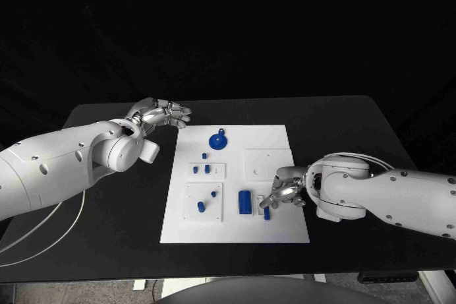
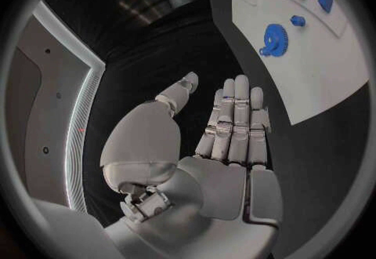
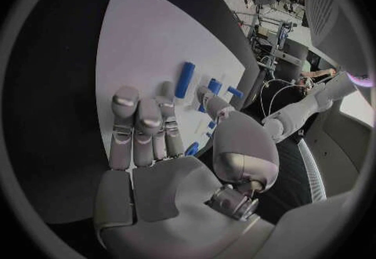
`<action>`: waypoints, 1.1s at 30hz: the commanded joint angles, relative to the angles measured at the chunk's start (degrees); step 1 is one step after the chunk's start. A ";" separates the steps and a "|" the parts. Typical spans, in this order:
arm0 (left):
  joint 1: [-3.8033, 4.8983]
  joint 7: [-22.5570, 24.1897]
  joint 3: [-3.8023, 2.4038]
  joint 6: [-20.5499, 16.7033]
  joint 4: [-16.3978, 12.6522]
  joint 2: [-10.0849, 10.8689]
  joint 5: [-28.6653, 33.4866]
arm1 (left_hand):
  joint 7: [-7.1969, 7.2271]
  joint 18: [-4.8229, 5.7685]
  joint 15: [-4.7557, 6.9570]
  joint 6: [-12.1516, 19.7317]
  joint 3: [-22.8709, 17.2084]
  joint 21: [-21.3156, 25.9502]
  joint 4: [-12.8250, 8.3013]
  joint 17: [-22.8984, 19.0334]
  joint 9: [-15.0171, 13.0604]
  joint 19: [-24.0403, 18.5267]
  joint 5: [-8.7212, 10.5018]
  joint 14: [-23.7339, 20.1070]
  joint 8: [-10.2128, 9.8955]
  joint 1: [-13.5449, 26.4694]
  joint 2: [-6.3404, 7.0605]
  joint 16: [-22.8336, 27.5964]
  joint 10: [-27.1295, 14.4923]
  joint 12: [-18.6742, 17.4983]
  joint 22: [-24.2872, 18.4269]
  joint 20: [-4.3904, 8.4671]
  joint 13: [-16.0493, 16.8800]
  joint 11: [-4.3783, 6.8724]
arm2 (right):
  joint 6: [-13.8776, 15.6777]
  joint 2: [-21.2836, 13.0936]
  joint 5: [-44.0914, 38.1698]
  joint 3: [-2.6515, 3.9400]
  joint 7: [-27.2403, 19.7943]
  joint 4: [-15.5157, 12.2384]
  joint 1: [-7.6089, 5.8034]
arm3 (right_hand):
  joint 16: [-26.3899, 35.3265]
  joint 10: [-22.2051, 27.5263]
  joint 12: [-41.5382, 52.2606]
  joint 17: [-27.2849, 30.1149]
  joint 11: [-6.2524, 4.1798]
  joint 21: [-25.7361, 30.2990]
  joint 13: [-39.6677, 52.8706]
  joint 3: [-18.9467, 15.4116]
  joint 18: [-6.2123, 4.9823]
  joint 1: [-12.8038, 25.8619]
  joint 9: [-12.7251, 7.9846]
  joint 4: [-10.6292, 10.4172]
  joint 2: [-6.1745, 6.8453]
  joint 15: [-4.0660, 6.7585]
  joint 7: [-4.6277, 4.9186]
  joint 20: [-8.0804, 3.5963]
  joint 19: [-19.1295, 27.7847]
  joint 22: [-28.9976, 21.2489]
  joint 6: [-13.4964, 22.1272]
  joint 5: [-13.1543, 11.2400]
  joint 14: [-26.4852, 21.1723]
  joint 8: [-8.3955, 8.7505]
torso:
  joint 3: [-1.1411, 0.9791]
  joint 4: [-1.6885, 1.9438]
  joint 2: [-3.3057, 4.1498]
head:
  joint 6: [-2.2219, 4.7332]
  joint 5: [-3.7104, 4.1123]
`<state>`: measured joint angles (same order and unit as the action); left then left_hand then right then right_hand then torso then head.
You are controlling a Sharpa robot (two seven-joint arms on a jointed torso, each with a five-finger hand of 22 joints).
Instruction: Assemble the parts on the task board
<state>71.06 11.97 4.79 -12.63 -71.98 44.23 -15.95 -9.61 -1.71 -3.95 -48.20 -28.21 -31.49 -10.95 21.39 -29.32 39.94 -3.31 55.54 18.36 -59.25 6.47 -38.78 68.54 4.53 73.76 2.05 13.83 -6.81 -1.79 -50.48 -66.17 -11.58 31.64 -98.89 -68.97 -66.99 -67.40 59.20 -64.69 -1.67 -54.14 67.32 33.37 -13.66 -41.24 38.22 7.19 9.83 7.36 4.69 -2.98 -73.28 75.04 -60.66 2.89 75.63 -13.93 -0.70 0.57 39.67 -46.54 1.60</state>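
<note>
The white task board (image 1: 271, 136) lies mid-table. A blue gear (image 1: 219, 142) sits near its far end, with small blue parts (image 1: 205, 167) below it. A blue cylinder (image 1: 244, 202) stands out nearer the front, beside two small parts (image 1: 200, 206). My right hand (image 1: 285, 188) hovers over the board's right side, fingers curled, thumb apart, holding nothing. A short blue part (image 1: 266, 213) lies just in front of it, seen as the small blue part (image 3: 192, 148) between thumb and fingers. My left hand (image 1: 159, 113) is off the board's far left corner, empty, fingers extended (image 2: 231, 127).
Black table (image 1: 114, 238) surrounds the board (image 2: 313, 77) on all sides. A cable (image 1: 38, 241) trails under my left arm at the table's left edge. The right wrist view shows the cylinder (image 3: 185, 79) and two more blue parts (image 3: 213, 86) beyond my fingers.
</note>
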 commanded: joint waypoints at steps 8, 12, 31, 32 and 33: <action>0.03 0.20 0.00 0.98 -0.14 0.00 -0.31 | 0.02 0.20 -0.07 0.46 0.01 0.29 0.28 0.11 0.05 0.14 0.09 0.20 0.10 0.31 -0.10 0.41 -0.38 -0.22 0.09 -0.35 0.08 0.17 | -5.16 1.60 -3.75 -0.55 2.23 1.16 1.44 | -0.55 -0.57 0.16 -0.17 -0.19 -0.63 0.14 -2.52 -1.34 0.31 -3.35 3.52 -4.31 0.39 -0.18 -0.57 0.71 0.92 -0.58 -0.07 -0.32 0.11 | 0.04 0.06 0.02 | -0.23 -0.08; 0.03 0.17 0.01 1.00 -0.14 0.03 -0.32 | 0.02 0.20 -0.07 0.46 0.01 0.30 0.28 0.12 0.05 0.14 0.09 0.20 0.10 0.31 -0.10 0.42 -0.38 -0.22 0.10 -0.35 0.09 0.17 | -6.31 1.94 -5.02 -0.58 2.50 1.31 1.93 | -0.63 -0.64 0.16 -0.19 -0.21 -0.75 0.17 -1.93 -1.34 -1.21 -3.41 5.56 -5.22 0.41 -0.21 -0.62 0.72 0.92 -0.70 -0.07 -0.29 0.07 | 0.05 0.05 0.01 | -0.29 -0.07; 0.04 -0.09 0.06 1.14 -0.15 0.23 -0.44 | 0.02 0.20 -0.07 0.46 0.05 0.34 0.33 0.20 0.05 0.14 0.10 0.20 0.11 0.34 -0.08 0.47 -0.40 -0.22 0.15 -0.36 0.09 0.17 | -7.54 1.17 -7.69 -0.60 3.08 2.63 2.16 | -0.64 -0.76 0.07 -0.14 -0.15 -0.89 0.20 0.08 -1.33 -3.40 -3.66 8.58 -6.27 0.33 -0.15 -0.30 0.67 0.81 -0.89 -0.08 -0.26 0.07 | -0.03 -0.03 0.01 | -0.34 -0.09; 0.04 -0.08 0.06 1.14 -0.14 0.22 -0.44 | 0.02 0.20 -0.07 0.46 0.05 0.35 0.33 0.20 0.05 0.14 0.10 0.20 0.11 0.34 -0.09 0.47 -0.40 -0.22 0.15 -0.36 0.09 0.17 | -7.52 1.02 -7.64 -0.60 2.98 2.66 2.16 | -0.63 -0.75 0.07 -0.13 -0.14 -0.88 0.19 0.08 -1.34 -3.34 -3.67 8.57 -6.23 0.32 -0.14 -0.28 0.67 0.81 -0.87 -0.08 -0.26 0.08 | -0.02 -0.03 0.01 | -0.36 -0.11; 0.04 -0.10 0.06 1.16 -0.14 0.22 -0.45 | 0.02 0.20 -0.07 0.46 0.05 0.35 0.34 0.21 0.05 0.14 0.10 0.20 0.11 0.35 -0.09 0.48 -0.40 -0.22 0.15 -0.36 0.09 0.17 | -7.51 0.88 -7.30 -0.60 2.87 2.69 2.16 | -0.62 -0.75 0.06 -0.13 -0.12 -0.88 0.19 0.09 -1.33 -3.26 -3.69 8.56 -6.19 0.31 -0.12 -0.25 0.68 0.80 -0.86 -0.08 -0.27 0.09 | -0.02 -0.03 0.01 | -0.37 -0.09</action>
<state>71.06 11.60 4.87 -12.30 -72.00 44.49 -16.09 -9.61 -1.71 -3.95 -48.20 -28.21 -31.49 -10.95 21.52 -29.32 39.93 -3.31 55.53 18.36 -59.25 6.48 -38.56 68.54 4.53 73.86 2.05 13.86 -6.81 -4.56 -48.86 -71.82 -11.00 30.44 -97.62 -68.01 -67.45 -67.79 59.25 -64.78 -1.65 -54.67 67.49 33.38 -13.88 -44.08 44.92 15.58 3.45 7.69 3.58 -3.47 -72.77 75.04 -62.19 2.88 75.34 -14.31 -0.69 0.56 39.68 -46.94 1.46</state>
